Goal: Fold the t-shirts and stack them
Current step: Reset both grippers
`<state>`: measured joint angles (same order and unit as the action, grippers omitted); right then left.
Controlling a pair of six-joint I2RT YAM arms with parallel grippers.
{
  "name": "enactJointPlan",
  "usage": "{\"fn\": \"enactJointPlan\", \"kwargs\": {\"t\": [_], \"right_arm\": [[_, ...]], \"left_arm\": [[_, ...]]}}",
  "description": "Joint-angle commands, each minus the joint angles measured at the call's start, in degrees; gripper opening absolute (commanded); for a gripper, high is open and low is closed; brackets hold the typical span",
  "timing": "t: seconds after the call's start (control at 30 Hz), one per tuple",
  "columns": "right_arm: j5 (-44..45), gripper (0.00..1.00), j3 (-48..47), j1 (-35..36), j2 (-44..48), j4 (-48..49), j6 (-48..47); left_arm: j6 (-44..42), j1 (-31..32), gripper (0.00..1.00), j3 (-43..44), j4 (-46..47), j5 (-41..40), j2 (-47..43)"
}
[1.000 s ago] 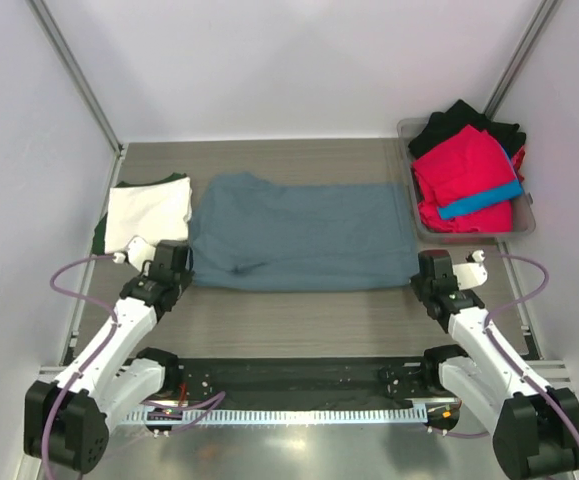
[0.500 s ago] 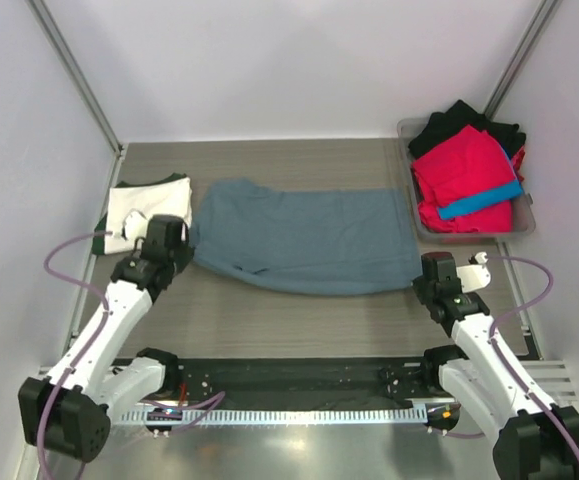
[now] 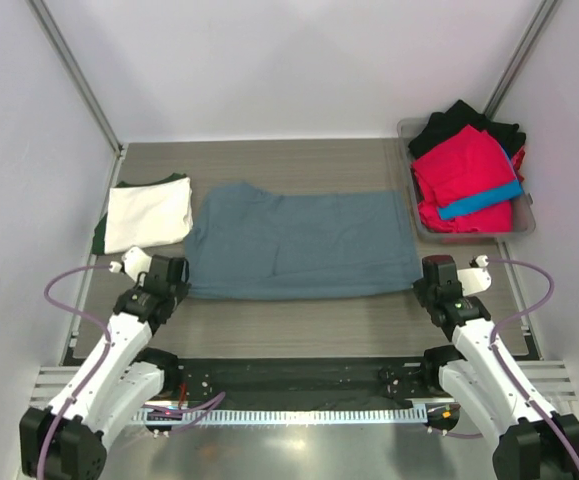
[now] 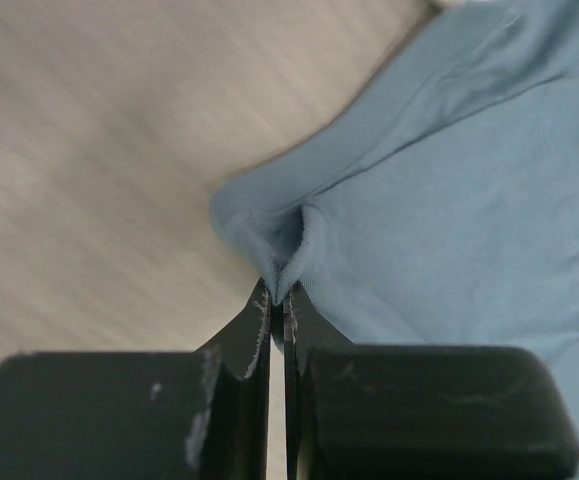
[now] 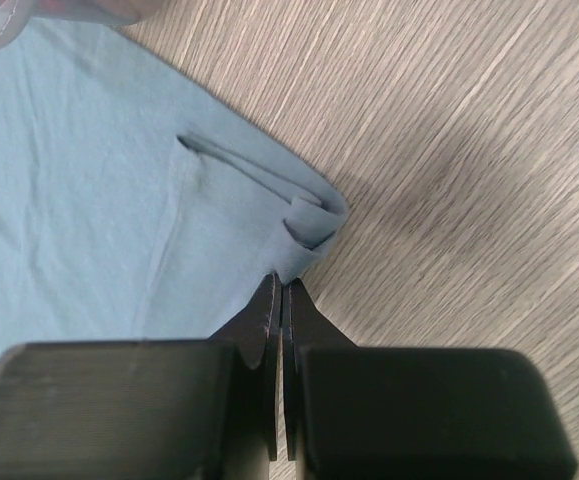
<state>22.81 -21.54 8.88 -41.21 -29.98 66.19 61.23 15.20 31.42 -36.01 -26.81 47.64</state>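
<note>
From above, I have the slate blue-grey soft cloth t-shirt (image 3: pixel 299 245) spread flat mid-tabletop (image 3: pixel 299 325), between the folded cream-white shirt (image 3: pixel 149 213) and the clear plastic bin (image 3: pixel 524 225) of red shirts. It is light, limp cloth that will sag and drag, so the hem corners are the sensible holds. My left end effector (image 3: pixel 174 280) sits at its near-left corner and my right end effector (image 3: pixel 427 280) at its near-right corner.

On the left wrist camera, the left end effector (image 4: pixel 277 300) is pinched almost closed on a puckered fold of the shirt (image 4: pixel 449 200).

On the right wrist camera, the right end effector (image 5: pixel 277 290) is closed to a slit on the doubled corner of the shirt (image 5: pixel 89 180). It seems to catch both layers.
</note>
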Motion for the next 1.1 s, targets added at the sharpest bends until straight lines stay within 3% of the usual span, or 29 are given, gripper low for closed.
{"fn": "enactJointPlan", "kwargs": {"t": [0.0,0.47,0.5,0.57,0.63,0.7,0.73,0.8,0.87,0.93,1.07], "right_arm": [[2.06,0.01,-0.08,-0.36,1.57,-0.87,-0.45],[2.25,0.03,1.15,-0.27,10.18,-12.65,1.49],[1.72,0.06,1.24,-0.27,10.45,-12.56,1.31],[0.84,0.15,1.24,-0.27,10.8,-12.82,1.83],[1.18,0.27,0.1,-0.36,10.45,-13.0,0.96],[2.32,0.44,-1.48,-0.27,9.23,-13.09,-1.84],[2.76,0.48,-3.58,-0.36,8.78,-13.18,-2.99],[4.34,0.54,-6.13,-0.27,6.77,-13.18,-5.62],[5.31,0.51,-10.17,-0.27,5.27,-11.69,-11.33],[8.29,0.51,-14.73,-0.27,3.25,-11.51,-17.45],[4.89,0.53,-20.02,-0.27,-0.7,-5.45,-29.41]], "left_arm": [[3.18,-0.17,0.0,-2.23,-2.13,-5.71,-8.34],[9.25,-0.26,0.04,-9.0,-8.9,-5.54,-14.76],[9.34,-0.26,0.06,-9.96,-8.64,-5.1,-16.07],[9.34,-0.26,0.28,-10.67,-8.2,-3.87,-17.48],[8.73,-0.26,0.63,-10.42,-8.29,-3.78,-19.15],[8.03,-0.26,0.79,-9.89,-8.47,-4.22,-20.12],[7.16,-0.17,0.86,-8.84,-8.12,-4.04,-20.39],[4.36,-0.26,0.92,-6.91,-7.85,-4.13,-19.95],[-1.17,-0.26,0.99,-3.65,-2.71,-3.08,-17.94],[-13.17,-0.26,0.99,-1.64,3.38,4.9,-15.92],[-19.92,-0.26,1.0,9.06,4.72,9.31,-7.15]]}}
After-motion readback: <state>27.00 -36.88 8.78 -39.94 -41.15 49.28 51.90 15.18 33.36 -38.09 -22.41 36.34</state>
